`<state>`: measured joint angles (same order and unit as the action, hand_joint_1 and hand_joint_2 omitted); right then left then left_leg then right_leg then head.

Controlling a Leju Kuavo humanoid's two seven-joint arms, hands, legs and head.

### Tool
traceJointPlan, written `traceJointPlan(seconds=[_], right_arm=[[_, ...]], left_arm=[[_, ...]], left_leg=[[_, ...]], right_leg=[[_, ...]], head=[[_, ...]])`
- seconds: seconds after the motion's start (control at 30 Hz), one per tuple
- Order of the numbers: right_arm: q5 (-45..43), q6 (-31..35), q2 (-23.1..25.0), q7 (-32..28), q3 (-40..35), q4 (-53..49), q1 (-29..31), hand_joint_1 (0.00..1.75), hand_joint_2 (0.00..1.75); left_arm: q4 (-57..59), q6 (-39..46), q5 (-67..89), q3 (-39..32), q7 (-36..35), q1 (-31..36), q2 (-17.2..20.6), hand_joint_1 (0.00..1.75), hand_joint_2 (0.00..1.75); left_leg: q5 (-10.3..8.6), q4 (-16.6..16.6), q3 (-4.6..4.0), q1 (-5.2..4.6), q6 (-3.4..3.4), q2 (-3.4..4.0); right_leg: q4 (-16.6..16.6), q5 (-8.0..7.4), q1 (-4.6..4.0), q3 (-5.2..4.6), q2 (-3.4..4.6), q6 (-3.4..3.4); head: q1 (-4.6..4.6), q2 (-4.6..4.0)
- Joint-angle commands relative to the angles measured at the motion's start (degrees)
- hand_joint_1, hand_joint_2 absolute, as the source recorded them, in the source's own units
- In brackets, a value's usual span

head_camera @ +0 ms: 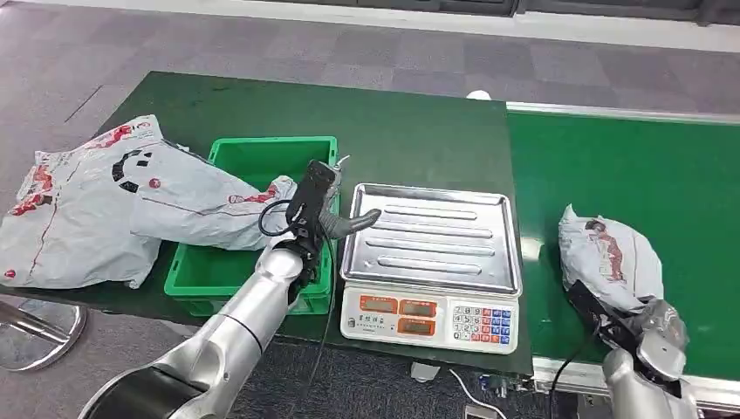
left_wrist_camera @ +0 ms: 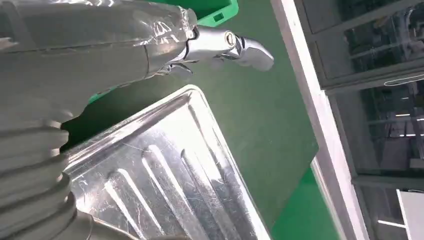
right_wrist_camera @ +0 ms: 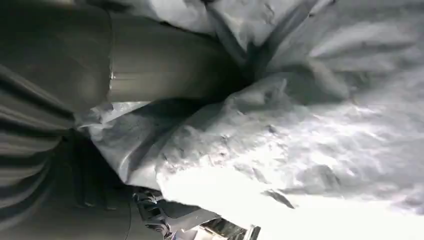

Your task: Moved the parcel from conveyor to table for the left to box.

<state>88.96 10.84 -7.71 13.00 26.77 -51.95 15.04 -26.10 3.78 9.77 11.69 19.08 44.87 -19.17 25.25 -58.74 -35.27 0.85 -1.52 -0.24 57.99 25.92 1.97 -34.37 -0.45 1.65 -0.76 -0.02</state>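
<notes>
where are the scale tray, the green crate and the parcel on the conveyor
scale tray (head_camera: 432, 236), head view, middle of the ribbed metal surface
green crate (head_camera: 253, 159), head view, far inner wall
parcel on the conveyor (head_camera: 611, 253), head view, grey wrap beside the red print

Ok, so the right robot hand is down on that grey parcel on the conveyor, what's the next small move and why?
Probably lift the grey parcel off the conveyor and carry it toward the scale tray. The right robot hand is pressed into its crumpled wrap, and the tray is bare.

Grey parcel (head_camera: 608, 257) (red print), green crate (head_camera: 262, 161)
</notes>
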Motion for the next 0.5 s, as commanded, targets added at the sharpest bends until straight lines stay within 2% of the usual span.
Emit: traceJointPlan(seconds=[0.03,0.1,0.17,0.3,0.33,0.37,0.43,0.5], right_arm=[[-2.4,3.1,1.5,-4.1,1.7,0.3,2.8,1.75,1.75],[-6.7,4.7,0.2,-7.2,0.5,-2.4,0.7,1.75,1.75],[-10.7,7.5,0.9,-9.6,-0.8,-7.2,-2.0,1.75,1.75],[-19.9,19.5,3.9,-17.0,-4.6,-17.7,-3.6,1.75,1.75],[-20.3,20.1,3.9,-17.4,-5.0,-18.6,-3.5,1.75,1.75],[-26.0,25.5,4.3,-21.4,-6.0,-21.8,-4.0,1.75,1.75],[-30.1,28.7,4.5,-24.4,-7.2,-25.0,-4.3,1.75,1.75],[-31.5,29.2,4.4,-25.1,-7.7,-26.2,-4.2,1.75,1.75]], left_arm=[[0.7,0.0,1.5,-4.2,0.3,0.6,1.2,0.0,1.75],[0.2,-0.6,1.6,-4.6,0.5,0.4,2.0,0.0,1.75],[-0.2,-0.7,1.8,-5.0,1.1,-0.2,2.5,0.0,1.75],[-0.7,-0.9,2.1,-5.4,2.6,-0.8,2.6,0.0,1.75],[-0.7,-0.9,2.2,-5.3,2.7,-0.7,2.5,0.0,1.75],[-0.4,-0.5,2.4,-5.1,2.9,-0.3,2.3,0.0,1.75],[0.2,-0.1,2.6,-4.9,2.8,0.5,2.0,0.0,1.75],[0.4,0.2,2.7,-4.7,2.8,0.9,2.0,0.0,1.75]], left_leg=[[0.05,0.1,0.19,0.03,0.07,0.22],[0.05,0.1,0.14,0.0,0.06,0.2],[0.04,0.1,0.11,-0.03,0.06,0.1],[0.07,0.2,0.24,-0.02,0.05,0.32],[0.05,0.1,0.03,-0.03,0.03,0.2],[0.08,0.1,0.12,-0.04,0.04,0.37],[0.09,0.1,0.02,-0.03,0.04,0.34],[0.08,0.1,-0.04,-0.02,0.04,0.25]], right_leg=[[-0.1,-0.03,-0.06,0.12,0.22,-0.19],[-0.1,-0.01,-0.02,0.07,0.2,-0.15],[-0.1,0.02,0.0,0.06,0.11,-0.14],[-0.1,0.0,-0.02,0.07,0.32,-0.26],[0.0,0.0,0.01,-0.05,0.2,-0.14],[0.0,-0.01,0.01,-0.05,0.36,-0.23],[0.0,0.01,0.01,-0.12,0.33,-0.19],[0.0,0.02,0.0,-0.18,0.28,-0.17]], head=[[0.0,0.0],[0.0,0.0],[0.0,0.0],[0.0,0.0],[0.0,0.0],[0.0,0.0],[0.0,0.0],[0.0,0.0]])
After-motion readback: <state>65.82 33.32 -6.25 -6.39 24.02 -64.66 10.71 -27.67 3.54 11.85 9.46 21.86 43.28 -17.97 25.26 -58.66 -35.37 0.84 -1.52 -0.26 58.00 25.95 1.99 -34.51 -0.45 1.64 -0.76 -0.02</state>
